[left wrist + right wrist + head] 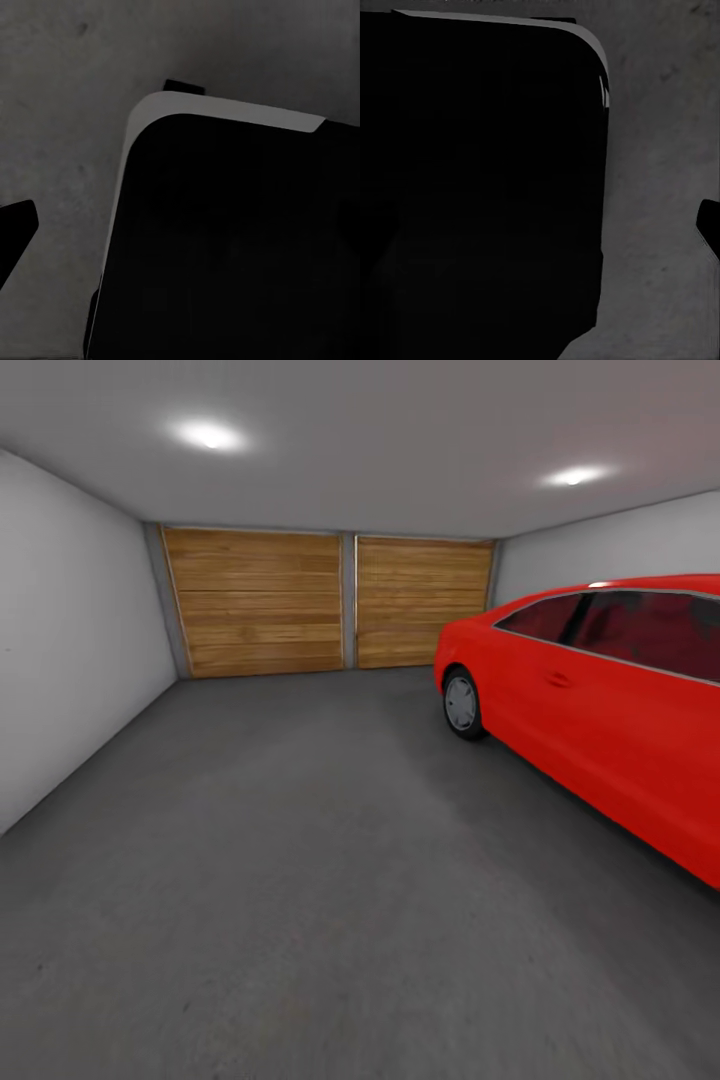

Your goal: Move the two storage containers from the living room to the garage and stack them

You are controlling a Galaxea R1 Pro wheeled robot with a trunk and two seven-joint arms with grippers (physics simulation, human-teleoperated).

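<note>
I am inside the garage, looking across its dark grey concrete floor [300,880]. The two storage containers and the living room are out of view. In the left wrist view a dark fingertip [15,225] pokes in at the picture's edge over the floor [60,112], beside my black, white-rimmed base [225,247]. The right wrist view has a similar dark fingertip [709,225] over the concrete [660,150] next to the base [480,187]. Nothing is seen held at either one.
A red car [620,710] is parked along the right side, its wheel [462,704] toward the far end. Two wooden garage doors [255,602] close the far wall. A pale grey wall [70,650] bounds the left. Open concrete lies ahead and to the left.
</note>
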